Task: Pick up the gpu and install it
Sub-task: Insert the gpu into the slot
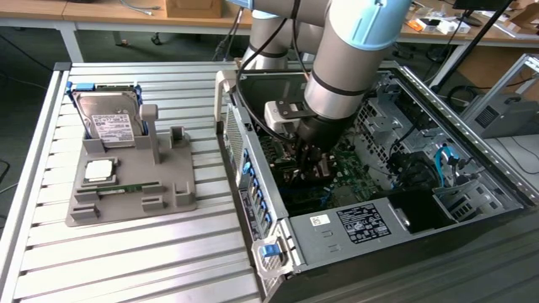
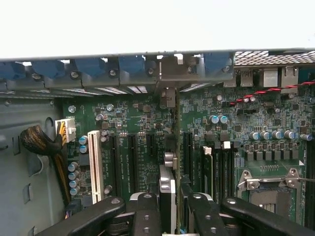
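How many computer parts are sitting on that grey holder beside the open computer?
3. A hard drive stands upright at the far end of the holder, a square processor chip lies flat mid-holder, and a green memory stick lies nearer the camera. None seem hidden.

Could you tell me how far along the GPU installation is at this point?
Picked up: the gpu is clamped edge-on in the gripper, which is down inside the open computer case, while the hard drive remains on the grey holder outside. In hand: the card stands over the motherboard, its bracket end toward the rear slot openings. Left: whether it is seated in a slot cannot be told.
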{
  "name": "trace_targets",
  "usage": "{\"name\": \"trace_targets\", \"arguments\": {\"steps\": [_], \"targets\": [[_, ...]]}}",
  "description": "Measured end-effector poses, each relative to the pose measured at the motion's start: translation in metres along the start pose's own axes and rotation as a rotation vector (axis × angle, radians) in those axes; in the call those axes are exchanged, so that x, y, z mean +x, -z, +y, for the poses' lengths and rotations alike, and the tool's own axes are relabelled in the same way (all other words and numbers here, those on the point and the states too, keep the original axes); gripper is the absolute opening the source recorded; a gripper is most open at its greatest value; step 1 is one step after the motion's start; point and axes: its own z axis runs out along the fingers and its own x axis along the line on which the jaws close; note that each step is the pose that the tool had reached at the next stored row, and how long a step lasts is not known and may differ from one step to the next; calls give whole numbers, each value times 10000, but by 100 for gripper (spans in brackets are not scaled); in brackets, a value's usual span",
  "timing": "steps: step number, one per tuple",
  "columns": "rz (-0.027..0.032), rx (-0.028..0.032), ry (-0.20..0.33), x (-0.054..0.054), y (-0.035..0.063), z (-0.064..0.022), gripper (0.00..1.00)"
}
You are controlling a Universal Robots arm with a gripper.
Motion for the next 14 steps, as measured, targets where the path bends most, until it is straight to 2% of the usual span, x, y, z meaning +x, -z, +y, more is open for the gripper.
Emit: {"name": "trace_targets", "arguments": {"steps": [10, 14], "targets": [[4, 8, -71, 1, 1, 25, 27], [11, 6, 69, -13, -7, 17, 27]]}}
